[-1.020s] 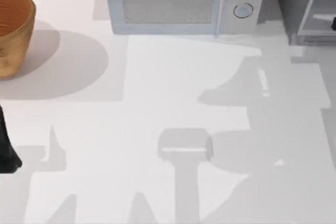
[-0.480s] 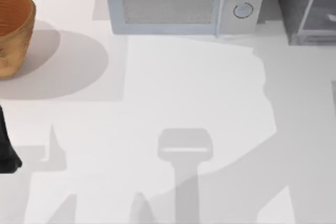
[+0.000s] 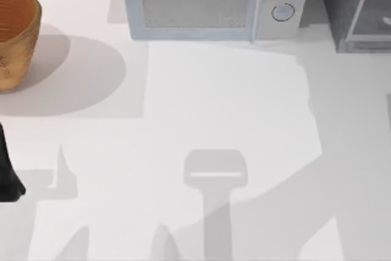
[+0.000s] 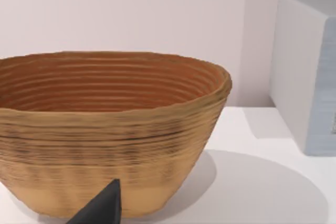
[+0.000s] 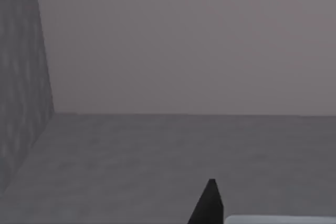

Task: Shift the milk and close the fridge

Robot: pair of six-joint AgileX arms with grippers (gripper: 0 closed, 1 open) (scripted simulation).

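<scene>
Grey speckled fridge [image 3: 342, 4] stands just right of the white microwave [image 3: 211, 4], its pale glass door [image 3: 369, 10] angled; the right wrist view faces a grey speckled wall [image 5: 21, 77] and a grey floor [image 5: 157, 156], with one dark fingertip [image 5: 210, 203] of the right gripper, grip state not determinable. Woven brown basket [image 3: 15, 35] sits well left of the microwave. Left arm [image 3: 7, 175] is parked farther from the microwave than the basket, one dark fingertip [image 4: 102, 208] before the basket [image 4: 105, 129], grip state not determinable.
</scene>
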